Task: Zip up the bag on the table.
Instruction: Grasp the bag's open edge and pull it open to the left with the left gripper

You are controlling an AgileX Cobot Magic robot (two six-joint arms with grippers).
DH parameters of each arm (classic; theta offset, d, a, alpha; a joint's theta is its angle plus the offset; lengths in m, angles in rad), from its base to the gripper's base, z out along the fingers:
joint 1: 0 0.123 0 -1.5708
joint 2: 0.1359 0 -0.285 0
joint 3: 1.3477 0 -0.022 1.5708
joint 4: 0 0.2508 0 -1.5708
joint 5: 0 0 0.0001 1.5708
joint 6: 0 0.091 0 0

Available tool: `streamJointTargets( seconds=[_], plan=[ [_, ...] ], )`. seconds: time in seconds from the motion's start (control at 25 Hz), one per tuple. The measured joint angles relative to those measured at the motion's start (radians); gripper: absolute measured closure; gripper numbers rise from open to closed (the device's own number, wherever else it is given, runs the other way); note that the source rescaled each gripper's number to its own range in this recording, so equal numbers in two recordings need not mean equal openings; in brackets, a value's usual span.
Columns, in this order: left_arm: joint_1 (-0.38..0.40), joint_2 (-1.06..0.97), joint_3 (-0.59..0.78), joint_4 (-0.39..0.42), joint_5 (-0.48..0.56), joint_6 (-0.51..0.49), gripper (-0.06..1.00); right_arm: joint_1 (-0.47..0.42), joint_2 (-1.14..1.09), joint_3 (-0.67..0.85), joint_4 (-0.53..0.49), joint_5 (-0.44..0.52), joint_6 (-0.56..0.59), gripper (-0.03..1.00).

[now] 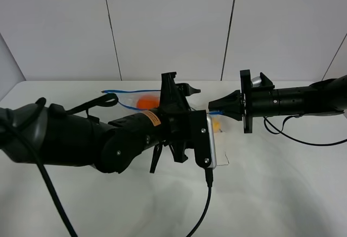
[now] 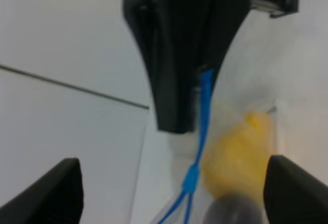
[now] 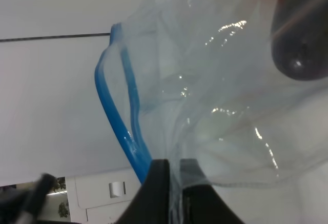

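Note:
The clear bag (image 1: 135, 100) lies on the white table (image 1: 282, 193), with its blue zipper strip (image 1: 116, 91) along the far edge. An orange item (image 1: 146, 102) and a yellow item (image 1: 216, 124) show through it. My right gripper (image 1: 213, 108) is shut on the bag's edge beside the strip; the right wrist view shows its fingertips (image 3: 160, 170) pinching the plastic (image 3: 215, 96) by the strip (image 3: 120, 126). My left gripper (image 1: 179, 88) is open near the bag's right end. In the left wrist view its fingers (image 2: 61, 188) stand wide apart around the strip (image 2: 204, 116) and yellow item (image 2: 241, 152).
The left arm (image 1: 97, 136) and its wrist camera housing (image 1: 209, 139) cover much of the bag's near side. A black cable (image 1: 203, 210) trails from it to the front edge. Grey wall panels (image 1: 168, 25) stand behind the table.

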Motion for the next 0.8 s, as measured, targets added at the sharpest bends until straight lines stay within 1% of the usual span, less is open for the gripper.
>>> streamJointTargets(
  seconds=[0.12,0.36,0.44,0.6,0.68,0.8],
  plan=[
    [0.0,0.037,-0.002,0.024,-0.036,-0.038,0.02,0.0,0.0,0.0,0.0,0.0,0.0,0.97],
    [0.0,0.088,-0.006,0.032,-0.069,-0.049,0.03,0.0,0.0,0.0,0.0,0.0,0.0,0.97],
    [0.0,0.096,-0.007,0.032,-0.078,-0.049,0.09,0.0,0.0,0.0,0.0,0.0,0.0,0.97],
    [0.0,0.102,-0.007,0.032,-0.109,-0.049,0.26,0.0,0.0,0.0,0.0,0.0,0.0,0.97],
    [0.0,0.102,-0.008,0.032,-0.119,-0.049,0.32,0.0,0.0,0.0,0.0,0.0,0.0,0.97],
    [0.0,0.102,-0.013,0.033,-0.12,-0.049,0.38,0.0,0.0,0.0,0.0,0.0,0.0,0.97]
  ],
)
